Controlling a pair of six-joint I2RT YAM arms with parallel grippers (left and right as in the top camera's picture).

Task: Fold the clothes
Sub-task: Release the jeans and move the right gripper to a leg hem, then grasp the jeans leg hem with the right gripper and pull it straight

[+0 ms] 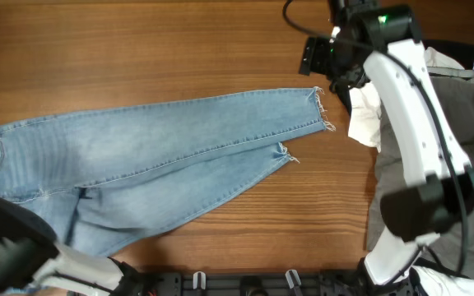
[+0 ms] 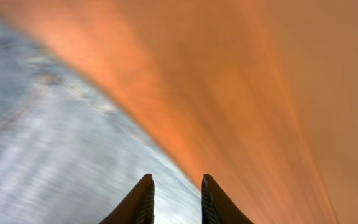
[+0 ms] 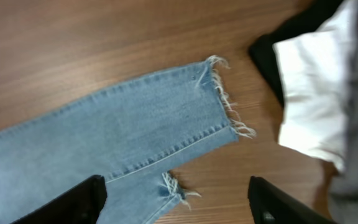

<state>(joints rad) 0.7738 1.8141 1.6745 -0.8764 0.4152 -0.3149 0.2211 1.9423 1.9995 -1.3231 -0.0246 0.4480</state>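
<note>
Long light-blue denim jeans point(image 1: 163, 152) lie flat across the wooden table, their frayed hems point(image 3: 225, 102) pointing right. My right gripper point(image 3: 176, 183) hangs open and wide by the hem of the farther leg, with nothing between its fingers; in the overhead view it point(image 1: 313, 56) sits at the far side, just beyond the hems. My left gripper point(image 2: 176, 177) is over the jeans' left end at the denim's edge, in a motion-blurred view. Its fingers point(image 2: 143, 199) stand a little apart with nothing between them. The left arm point(image 1: 11, 251) is at the front left.
A pile of clothes lies at the right: a white garment point(image 1: 364, 119), grey trousers point(image 1: 467, 107) and a black garment point(image 1: 451, 48). The white right arm point(image 1: 414, 107) reaches over that pile. Bare wood point(image 1: 138, 49) lies beyond the jeans.
</note>
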